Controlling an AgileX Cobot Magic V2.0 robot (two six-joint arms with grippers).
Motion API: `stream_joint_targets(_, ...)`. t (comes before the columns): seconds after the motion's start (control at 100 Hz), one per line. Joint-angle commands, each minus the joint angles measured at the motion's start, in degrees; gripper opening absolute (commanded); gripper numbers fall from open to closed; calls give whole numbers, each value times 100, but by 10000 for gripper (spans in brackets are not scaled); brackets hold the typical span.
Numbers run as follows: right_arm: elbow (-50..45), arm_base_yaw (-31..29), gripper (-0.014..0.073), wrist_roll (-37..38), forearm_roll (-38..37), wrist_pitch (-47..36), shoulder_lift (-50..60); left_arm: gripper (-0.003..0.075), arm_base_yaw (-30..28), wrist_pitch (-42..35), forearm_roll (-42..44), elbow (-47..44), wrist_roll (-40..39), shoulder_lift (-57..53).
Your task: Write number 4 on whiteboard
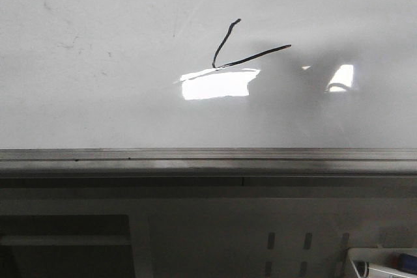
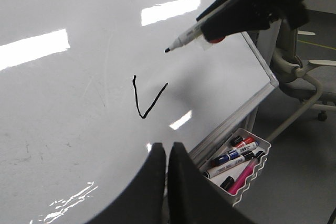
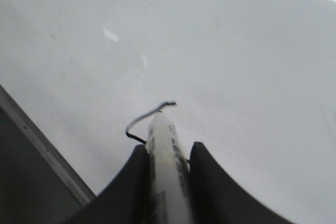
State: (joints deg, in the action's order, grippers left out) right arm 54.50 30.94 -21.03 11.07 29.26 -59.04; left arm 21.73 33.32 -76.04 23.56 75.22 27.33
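**Right claw clamped on marker, tip clear of board; figure incomplete**

Right claw [image 3: 167, 182]: the two dark, smooth, curved fingers [image 3: 128, 182] are closed against both sides of a white cylindrical marker [image 3: 165, 171], which runs out between them toward the board. In the left wrist view the same claw [image 2: 220, 24] appears as a black, angular body gripping the marker [image 2: 189, 36] at its barrel; the black nib points at the board surface but stands just off it, apart from the drawn line.

Left claw [image 2: 168, 182]: two matte black, wedge-shaped fingers [image 2: 152, 187] are pressed together with only a hairline seam between them. Nothing is held; no contact with the board is visible.

The number 4 [image 1: 244, 50]: only part of it is drawn, a thin black stroke descending at a slant, then a second stroke rising from its lower end, forming a V-like angle. It sits near the middle of the whiteboard [image 1: 98, 96], directly above a bright rectangular reflection. There is no vertical stem.

Whiteboard surface: glossy white, with faint grey scuffs and several light reflections. A grey metal rail [image 1: 195, 157] with a brushed, ridged finish runs along its lower edge.

Beside the board's corner a white plastic tray [image 2: 260, 169] with a scalloped rim holds several markers, red, blue, black and pink, lying side by side.
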Motion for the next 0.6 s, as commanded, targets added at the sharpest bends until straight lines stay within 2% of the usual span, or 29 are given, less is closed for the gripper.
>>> stream_joint_targets(0.0, 229, 230, -43, -69, -203, -486, 1, -20, -18, -102, -281, 145, 4, 27)
stream_joint_targets(0.35, 229, 241, -43, -69, -213, -1016, -862, -20, -18, -69, -281, 145, 4, 27)
stream_joint_targets(0.59, 229, -77, -43, -69, -235, -1026, -946, -20, -18, -54, -281, 145, 4, 27)
